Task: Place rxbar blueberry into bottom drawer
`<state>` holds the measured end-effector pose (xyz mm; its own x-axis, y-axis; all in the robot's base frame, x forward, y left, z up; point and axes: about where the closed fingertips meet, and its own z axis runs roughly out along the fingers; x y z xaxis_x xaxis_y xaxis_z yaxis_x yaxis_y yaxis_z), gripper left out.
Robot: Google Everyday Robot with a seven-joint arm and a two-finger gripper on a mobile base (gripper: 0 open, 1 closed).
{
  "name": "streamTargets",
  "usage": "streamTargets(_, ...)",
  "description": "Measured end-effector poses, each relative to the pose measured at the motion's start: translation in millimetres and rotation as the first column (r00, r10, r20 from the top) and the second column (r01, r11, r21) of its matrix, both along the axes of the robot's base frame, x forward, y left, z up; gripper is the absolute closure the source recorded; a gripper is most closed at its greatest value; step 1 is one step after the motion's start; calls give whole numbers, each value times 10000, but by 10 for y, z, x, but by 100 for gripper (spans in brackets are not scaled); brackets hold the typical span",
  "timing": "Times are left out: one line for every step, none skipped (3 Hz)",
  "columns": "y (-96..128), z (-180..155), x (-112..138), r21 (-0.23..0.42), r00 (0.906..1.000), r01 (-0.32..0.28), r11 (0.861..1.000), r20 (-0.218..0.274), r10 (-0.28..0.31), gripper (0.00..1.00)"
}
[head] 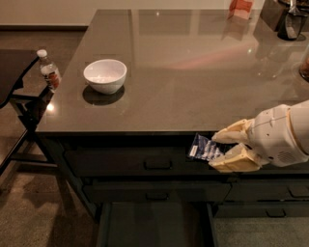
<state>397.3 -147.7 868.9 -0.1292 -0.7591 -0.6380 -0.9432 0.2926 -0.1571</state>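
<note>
Your two cream fingers (231,136) are pinching the right end of the rxbar blueberry (202,147), one above the wrapper and one below it. The rest of the dark blue bar sticks out toward 9 o'clock. You can see white marks on the wrapper, but the lettering is too blurred to read, and the end inside the pinch is hidden.

The gripper (214,152) sits at about 4 o'clock in the view. It is off the front edge of the countertop (193,77), level with the top drawer (145,161). Its white wrist housing runs out of the picture at 3 o'clock, so you see none of the arm behind it.

The bar hangs in front of the top drawer's face, clear of the counter. Below it is a second handled drawer (154,194), also closed.

The bottom drawer (154,226) is at 6 o'clock, pulled out, with a flat plain tray. Its front is cut off by the lower edge. The bar is above it, toward its right side.

On the counter at 10 o'clock stands a white bowl (105,75), well apart from the gripper. A small water bottle (49,71) with a red label stands on a dark side stand (14,77) at 9 o'clock. At 1 o'clock, an orange-red item (240,7) and a dark object (289,21) are both cropped and hard to identify.
</note>
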Motion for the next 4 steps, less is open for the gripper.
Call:
streamTargets(0, -1, 0, 0, 10000, 0, 10000, 0, 0, 100)
streamTargets(34, -138, -13, -57, 9999, 64, 10000, -88, -64, 100)
streamTargets(146, -695, -107, 111, 9983, 166, 9998, -569, -160, 100)
streamTargets(301, -1474, -332, 316, 9959, 231, 9992, -885, -203, 100)
